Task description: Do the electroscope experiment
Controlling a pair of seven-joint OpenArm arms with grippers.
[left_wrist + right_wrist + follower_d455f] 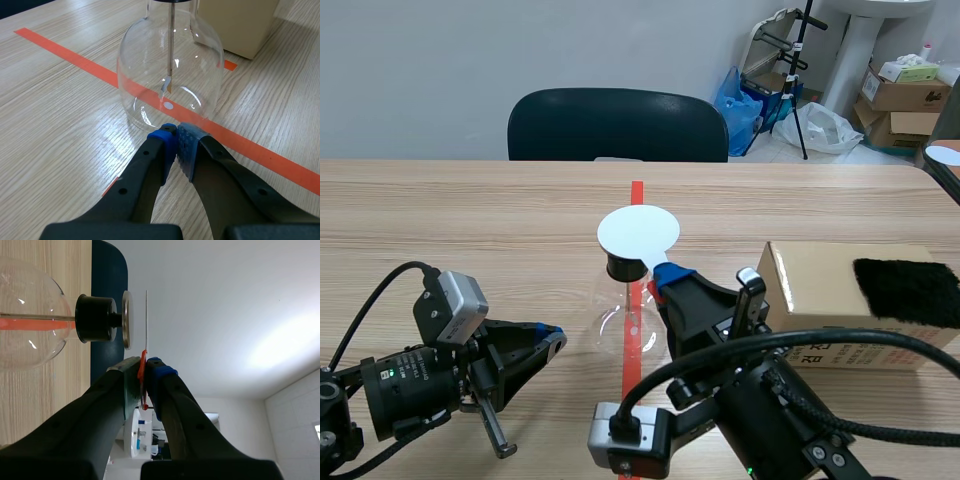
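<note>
Mid-experiment, by the look of it. Pinched in the right claw point(665, 280): the red grip of a white disc point(638, 232), pads pressed tight on it. Disc ahead of that claw, held flat over the black stopper point(623, 266) of the electroscope point(625, 325).

Electroscope upright on the worktop point(470, 220), astride the orange-red tape line point(75, 60), just ahead of the left claw point(176, 137). Pads of that claw pressed together on nothing, tips near the glass base, prob. not touching.

Progress, as a guess:
- Done: disc picked up and brought to the top of the instrument.
- Rubbed on the black fur pad point(905, 290) or not: can't tell.
- Left: bring the disc closer or touch, watch the leaves, back off, put the disc down.

View vs. view:
- Right wrist only: disc seen edge-on, w/ the metal top plate point(126, 320) just beside it and a narrow gap btwn them. Near, not touching. Hidden under the disc in the scene view.
- Left wrist only: foil leaves point(167, 86) inside the glass. Hanging with a visible spread, one slanting out from the other.
- Scene only: fur pad lying on a cardboard box point(820, 290), just beside the right claw's arm, well apart from the left claw.
</note>
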